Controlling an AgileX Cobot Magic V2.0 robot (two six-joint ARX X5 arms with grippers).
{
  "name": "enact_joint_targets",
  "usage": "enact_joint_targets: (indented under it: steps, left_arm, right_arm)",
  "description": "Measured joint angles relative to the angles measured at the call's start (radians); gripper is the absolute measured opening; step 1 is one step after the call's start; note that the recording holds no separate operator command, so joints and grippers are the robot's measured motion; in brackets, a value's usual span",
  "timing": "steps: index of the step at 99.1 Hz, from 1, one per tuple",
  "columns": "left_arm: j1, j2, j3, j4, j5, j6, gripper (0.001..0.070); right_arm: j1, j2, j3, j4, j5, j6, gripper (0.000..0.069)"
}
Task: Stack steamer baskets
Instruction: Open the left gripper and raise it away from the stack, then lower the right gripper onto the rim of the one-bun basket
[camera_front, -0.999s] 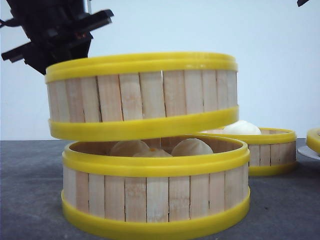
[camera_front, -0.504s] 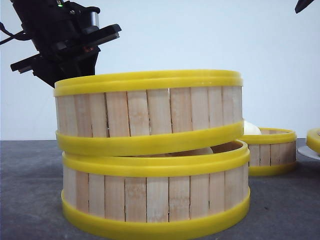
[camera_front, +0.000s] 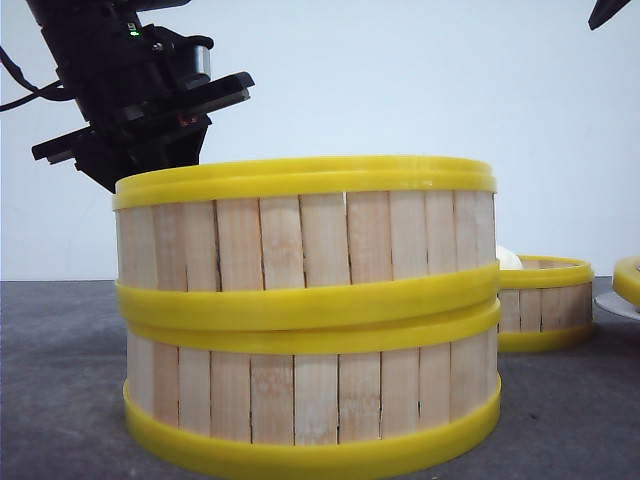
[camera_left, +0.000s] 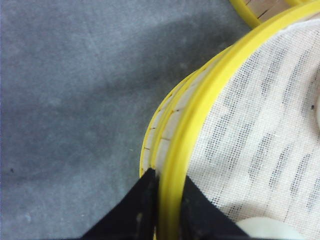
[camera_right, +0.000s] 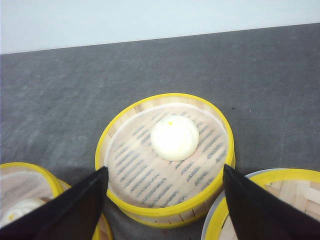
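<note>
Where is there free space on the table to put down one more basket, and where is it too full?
Bare grey table lies on the left side of the two-basket stack, beyond the left gripper clamped on its top rim. More lies behind the single-bun basket. It is crowded around that basket, with the stack and the plate-borne basket close by.

A bare lab-like test bench: plain white wall (camera_front: 400, 80), grey felt-covered table (camera_right: 150, 75).
</note>
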Motion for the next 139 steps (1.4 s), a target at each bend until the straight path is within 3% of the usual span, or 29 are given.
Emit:
enact_joint_targets:
  steps: [26, 45, 76, 87, 110, 139]
  left_arm:
    - [0.0, 0.003, 0.0, 0.011, 0.0, -0.001, 0.0043]
    - [-0.001, 0.004, 0.0, 0.019, 0.003, -0.004, 0.0203]
    - [-0.001, 0.004, 0.0, 0.016, 0.003, -0.007, 0.0238]
    - [-0.001, -0.008, 0.0, 0.019, -0.024, -0.007, 0.0302]
    - [0.001, -0.177, 0.0, 0.069, -0.078, -0.007, 0.0358]
    - [0.008, -0.406, 0.0, 0.106, -0.08, -0.007, 0.036]
  right_arm:
    - [0.0, 0.0, 0.0, 0.0, 0.0, 0.0, 0.0452]
    - [0.0, 0.0, 0.0, 0.0, 0.0, 0.0, 0.0452]
    - [0.0, 0.0, 0.0, -0.002, 0.0, 0.0, 0.0452]
    - [0.0, 0.0, 0.0, -0.002, 0.0, 0.0, 0.0452]
    - [0.0, 0.01, 0.0, -0.003, 0.0, 0.0, 0.0452]
    - [0.0, 0.062, 0.0, -0.011, 0.001, 0.0, 0.0452]
